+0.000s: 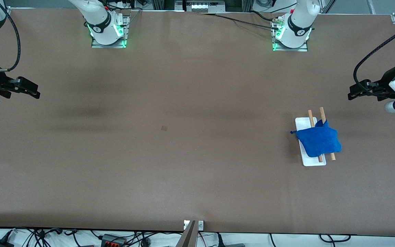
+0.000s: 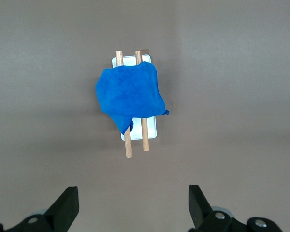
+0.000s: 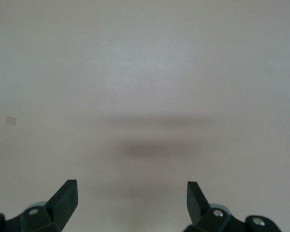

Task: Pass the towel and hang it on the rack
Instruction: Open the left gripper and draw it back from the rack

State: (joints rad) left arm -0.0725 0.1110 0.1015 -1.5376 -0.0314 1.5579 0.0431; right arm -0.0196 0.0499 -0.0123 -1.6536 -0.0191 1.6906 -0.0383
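The royal-blue towel (image 1: 318, 140) hangs draped over the two wooden rods of the rack (image 1: 310, 160), which stands on its white base toward the left arm's end of the table. Both show in the left wrist view, the towel (image 2: 129, 94) and the rack (image 2: 145, 137). My left gripper (image 1: 352, 95) is open and empty, up in the air at the table's end beside the rack; its fingertips (image 2: 67, 203) frame bare table. My right gripper (image 1: 34, 94) is open and empty over the right arm's end of the table, and it (image 3: 132, 193) sees only bare table.
A small tan mark (image 1: 164, 128) lies on the brown table near the middle. The arms' bases (image 1: 108, 31) stand along the edge farthest from the front camera. Cables lie off the table's nearest edge.
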